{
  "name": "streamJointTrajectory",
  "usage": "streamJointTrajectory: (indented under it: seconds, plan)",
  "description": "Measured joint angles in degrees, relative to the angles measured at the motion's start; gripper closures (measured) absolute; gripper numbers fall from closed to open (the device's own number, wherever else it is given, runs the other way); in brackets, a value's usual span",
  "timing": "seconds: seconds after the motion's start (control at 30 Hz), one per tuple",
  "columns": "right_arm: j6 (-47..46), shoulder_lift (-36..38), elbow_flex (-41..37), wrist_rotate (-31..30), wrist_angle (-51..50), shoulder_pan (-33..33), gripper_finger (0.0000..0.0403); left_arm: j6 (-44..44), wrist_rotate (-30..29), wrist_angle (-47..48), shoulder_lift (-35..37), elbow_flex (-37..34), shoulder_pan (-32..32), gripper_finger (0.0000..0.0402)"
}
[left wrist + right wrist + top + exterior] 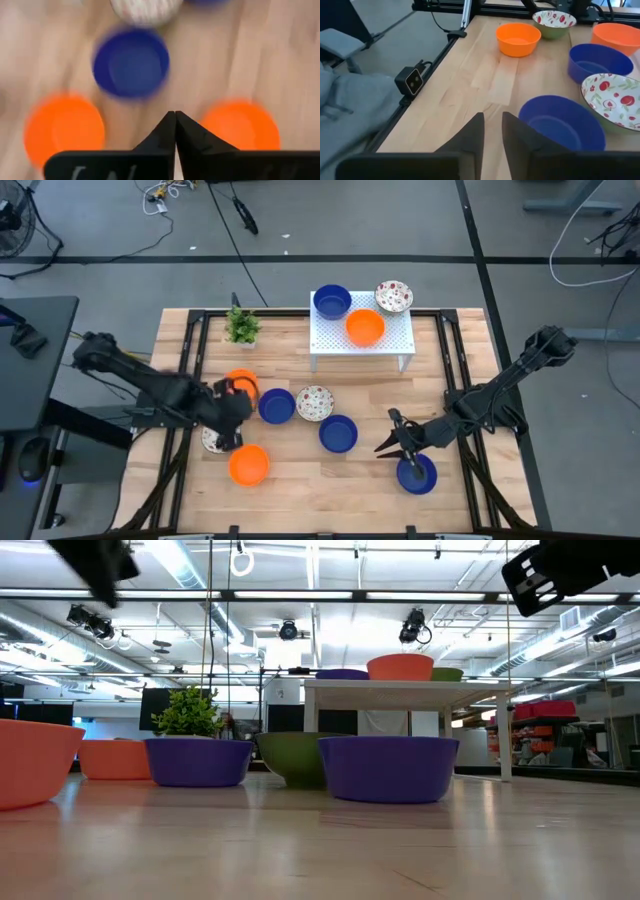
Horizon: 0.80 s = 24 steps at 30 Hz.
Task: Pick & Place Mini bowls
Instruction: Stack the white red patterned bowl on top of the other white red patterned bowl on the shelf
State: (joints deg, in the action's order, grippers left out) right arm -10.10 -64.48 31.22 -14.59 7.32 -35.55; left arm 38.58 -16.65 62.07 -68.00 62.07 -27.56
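Several mini bowls lie on the wooden table: two orange ones (242, 383) (248, 465), a speckled one (212, 440), a blue one (277, 406), another speckled one (314, 402) and another blue one (338, 433). My left gripper (240, 418) hovers between the two orange bowls, pointing at the blue bowl (131, 62). It (175, 117) is shut with its tips touching and holds nothing. My right gripper (388, 435) is just left of a third blue bowl (416, 473). Its fingers (492, 125) stand a narrow gap apart with nothing between them.
A white perforated stand (395, 345) at the back carries a blue (331, 302), an orange (365, 328) and a speckled bowl (394, 296). A small green plant (241, 326) stands to its left. Bare wood lies along the front edge and at the right.
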Motion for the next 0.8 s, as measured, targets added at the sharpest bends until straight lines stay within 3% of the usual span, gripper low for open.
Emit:
streamJointTrajectory:
  seconds: [0.23,0.47,0.6,0.8]
  plan:
    - [0.06,0.01,0.0,0.02,0.13,0.02,0.0343,10.69,14.86,11.21,-10.48,1.7,-7.2,0.0289]
    - [0.3,0.02,0.0,0.02,0.1,0.02,0.0344,15.28,15.44,12.48,-15.34,-2.25,-14.72,0.0187]
    - [0.32,0.02,0.0,0.02,0.13,0.02,0.0344,15.12,13.14,5.71,-15.36,-6.39,-18.51,0.0183]
    - [1.47,0.02,0.0,0.02,0.41,0.02,0.0344,15.13,10.17,3.06,-15.35,-11.41,-20.53,0.0215]
